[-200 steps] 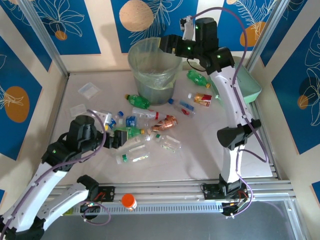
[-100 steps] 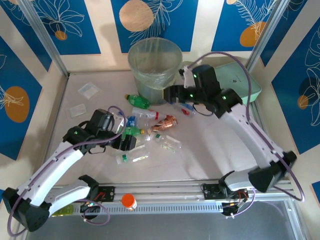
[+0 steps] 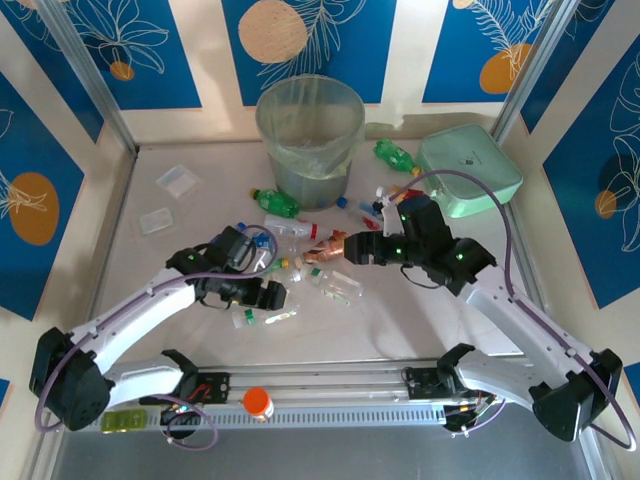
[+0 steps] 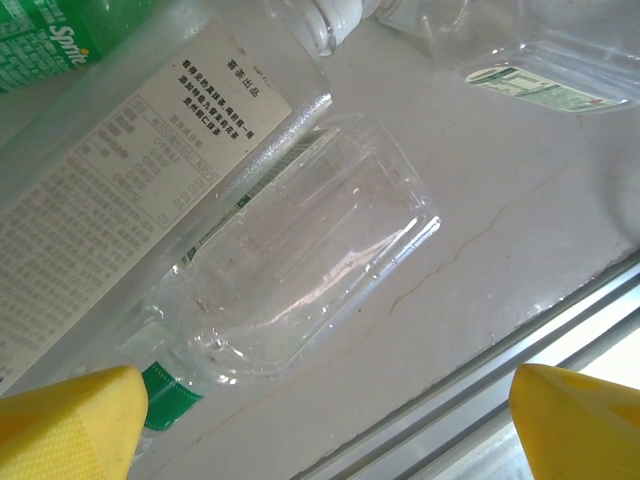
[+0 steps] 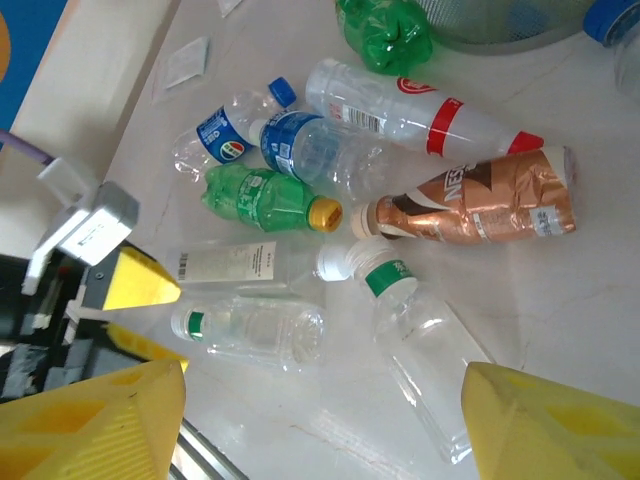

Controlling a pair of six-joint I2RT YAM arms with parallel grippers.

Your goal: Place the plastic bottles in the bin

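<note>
R arm (image 3: 497, 297) down from bin (image 3: 309, 130) to bottles (image 5: 268, 198); R end effector (image 5: 320, 425) wide; L end effector (image 4: 325, 420) wide over clear bottle (image 4: 300, 260).

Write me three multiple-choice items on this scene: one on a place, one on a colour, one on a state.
1. Seen from the top camera, where does the mint-green box sit relative to the bin?
A. inside it
B. to its left
C. to its right

2. In the right wrist view, what colour is the cap on the green bottle left of the brown bottle?
A. white
B. yellow
C. blue

3. The left gripper is:
A. open, holding nothing
B. shut on a bottle
C. shut on a packet

Answers:
1 C, the box lies right of the bin.
2 B, the cap is yellow.
3 A, its fingers stand wide apart, with the clear bottle lying free on the table.
</note>
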